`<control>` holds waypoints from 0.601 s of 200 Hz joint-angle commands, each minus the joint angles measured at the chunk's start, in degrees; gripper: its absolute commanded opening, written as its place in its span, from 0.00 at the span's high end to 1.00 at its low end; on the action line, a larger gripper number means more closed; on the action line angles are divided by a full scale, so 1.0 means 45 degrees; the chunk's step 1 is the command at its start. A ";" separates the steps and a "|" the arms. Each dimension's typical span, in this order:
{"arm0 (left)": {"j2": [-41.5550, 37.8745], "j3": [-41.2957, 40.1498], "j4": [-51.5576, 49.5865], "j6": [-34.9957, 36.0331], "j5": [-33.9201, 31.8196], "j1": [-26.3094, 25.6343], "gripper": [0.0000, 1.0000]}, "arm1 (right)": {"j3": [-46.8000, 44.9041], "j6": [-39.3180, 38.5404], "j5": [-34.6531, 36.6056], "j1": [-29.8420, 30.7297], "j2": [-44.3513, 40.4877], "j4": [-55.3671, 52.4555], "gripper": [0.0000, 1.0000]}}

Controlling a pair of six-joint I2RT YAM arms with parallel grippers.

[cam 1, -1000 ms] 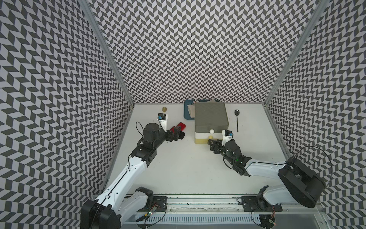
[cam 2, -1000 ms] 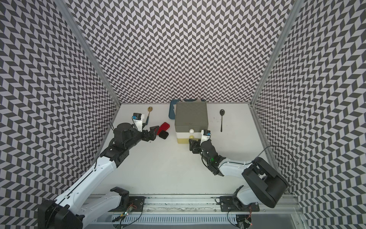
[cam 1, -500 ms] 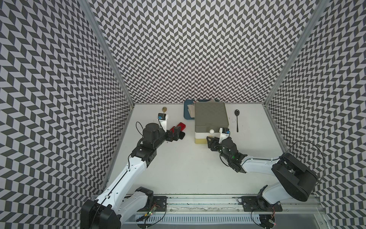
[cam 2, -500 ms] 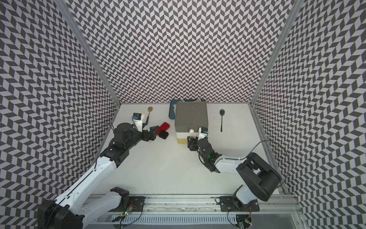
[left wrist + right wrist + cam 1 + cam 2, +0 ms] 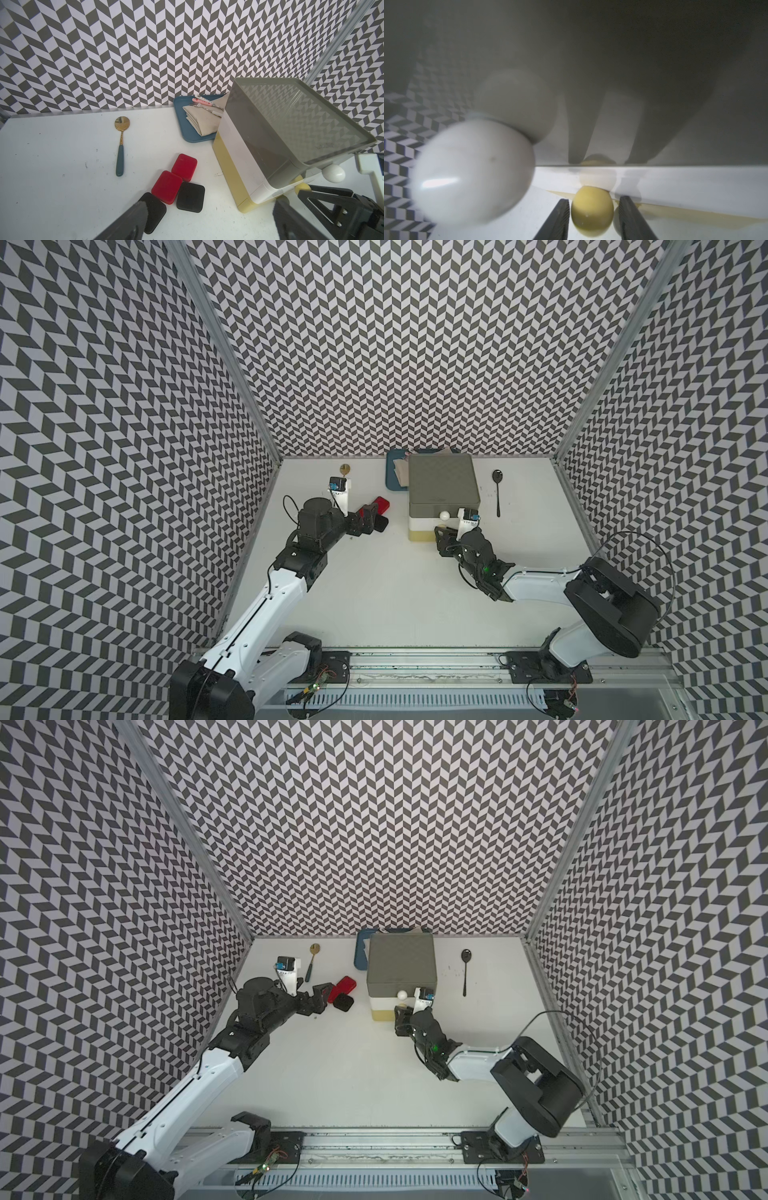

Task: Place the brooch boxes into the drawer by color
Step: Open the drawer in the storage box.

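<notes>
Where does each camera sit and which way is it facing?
Top views: high over the robot's base, angled down at the table; left arm and right arm show.
Left wrist: on the left arm, facing the brooch boxes and drawer past open left fingers.
Right wrist: close against the drawer front; right fingers flank the yellow knob.
Shared: both wrist views show the white knob.

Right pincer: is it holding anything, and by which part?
Not gripped yet: the right pincer straddles the drawer's yellow knob, a gap showing on one side.

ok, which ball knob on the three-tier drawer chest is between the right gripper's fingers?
The yellow ball knob, flanked by both fingers; the white ball knob lies outside them.
</notes>
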 commanded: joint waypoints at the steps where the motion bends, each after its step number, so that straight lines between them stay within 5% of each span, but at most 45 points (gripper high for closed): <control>1: -0.0242 0.0000 -0.0048 0.0017 0.0074 0.0124 0.00 | 0.0308 -0.0143 0.0248 -0.0016 0.0146 0.0805 0.70; 39: -0.0242 0.0015 -0.0057 0.0000 0.0125 0.0182 0.00 | 0.0028 -0.0113 0.0109 0.0023 -0.0268 0.0591 0.82; 120: -0.0340 -0.0041 -0.0002 -0.0081 0.0162 0.0192 0.00 | -0.1029 0.1599 0.0070 0.1124 -0.2587 -0.1601 0.83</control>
